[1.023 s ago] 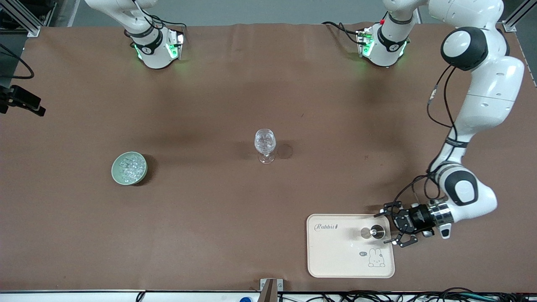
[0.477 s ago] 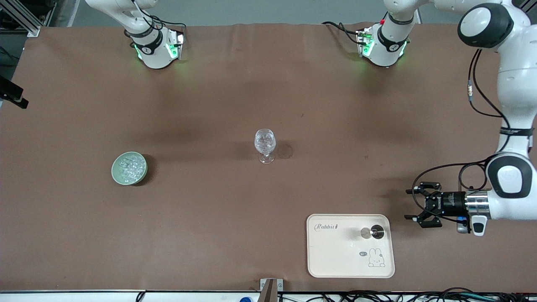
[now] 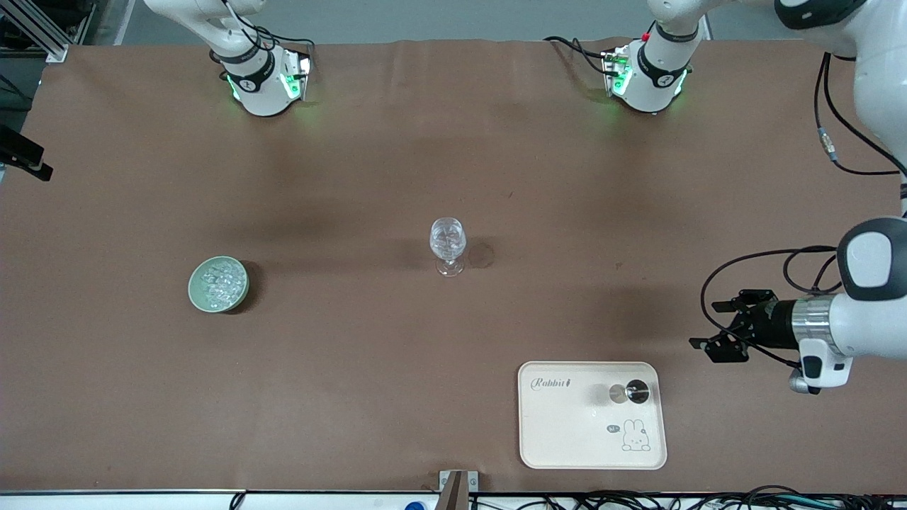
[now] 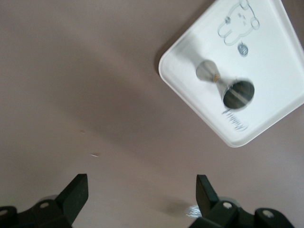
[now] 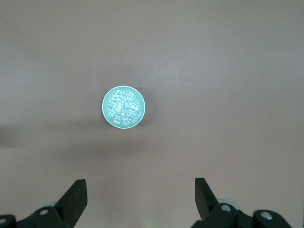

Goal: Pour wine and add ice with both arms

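Left gripper [image 3: 733, 326] withdrawn off tray [image 3: 560, 439], open, ice [image 3: 217, 282] well apart, possibly bowled

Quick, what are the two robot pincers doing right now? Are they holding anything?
Left pincer: open, holding nothing, over the brown table beside the white rabbit tray.
Right pincer: open, holding nothing, above the green bowl of ice.
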You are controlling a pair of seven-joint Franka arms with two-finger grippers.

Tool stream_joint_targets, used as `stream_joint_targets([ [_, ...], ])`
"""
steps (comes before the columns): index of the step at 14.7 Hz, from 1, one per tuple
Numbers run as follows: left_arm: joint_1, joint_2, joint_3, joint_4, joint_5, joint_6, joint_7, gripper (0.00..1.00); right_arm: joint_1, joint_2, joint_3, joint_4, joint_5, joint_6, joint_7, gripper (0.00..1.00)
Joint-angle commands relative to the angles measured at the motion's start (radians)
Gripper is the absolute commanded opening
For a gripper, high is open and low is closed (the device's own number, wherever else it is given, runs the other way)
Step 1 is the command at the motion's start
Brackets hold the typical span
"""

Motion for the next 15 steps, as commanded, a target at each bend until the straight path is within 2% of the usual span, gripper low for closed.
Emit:
stream_joint_targets([
  [1,0.002,-0.022,-0.112,-0.027,0.204,-0.045,0.067,1.00,-0.016,0.000,0.014,-0.002,0.004,-0.004,-0.033,1.00],
  [4,0.012,-0.033,-0.212,-0.027,0.351,-0.097,0.179,1.00,-0.018,0.002,0.014,-0.002,0.005,-0.002,-0.071,1.00],
  [7,0.004,-0.105,-0.233,-0.030,0.434,-0.101,0.338,1.00,-0.018,0.003,0.014,0.000,0.007,-0.002,-0.070,1.00],
  [12,0.012,-0.217,-0.231,-0.027,0.432,-0.099,0.558,1.00,-0.016,0.011,0.014,0.001,0.007,0.001,-0.071,1.00],
  [15,-0.007,-0.295,-0.213,-0.028,0.392,-0.108,0.576,1.00,-0.019,0.017,0.014,0.004,0.007,0.008,-0.070,1.00],
])
